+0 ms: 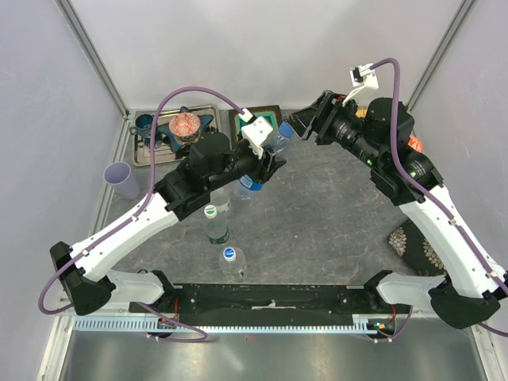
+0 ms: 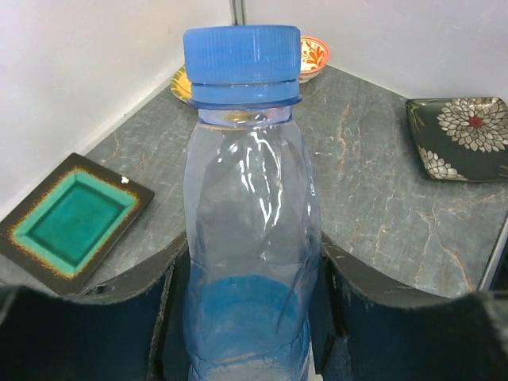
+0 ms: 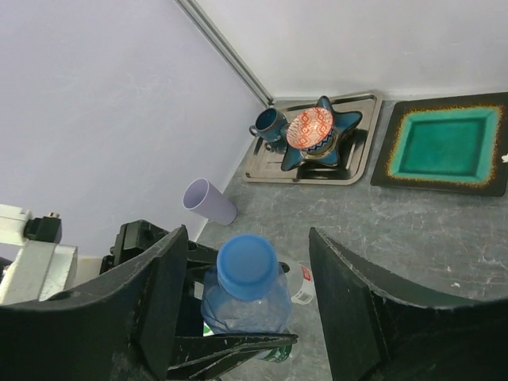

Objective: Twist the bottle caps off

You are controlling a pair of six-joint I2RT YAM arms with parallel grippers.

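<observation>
Near blue cap (image 3: 247, 266), right jaws apart.

Light is bright, even and diffuse from overhead, leaving only soft, faint shadows of the arms on the grey table (image 1: 333, 230). White streaks of glare run down the blue-tinted bottle (image 2: 250, 238), and the far metal tray (image 3: 262, 171) shines. In both wrist views the near fingers (image 2: 397, 317) are dark and slightly soft.
</observation>
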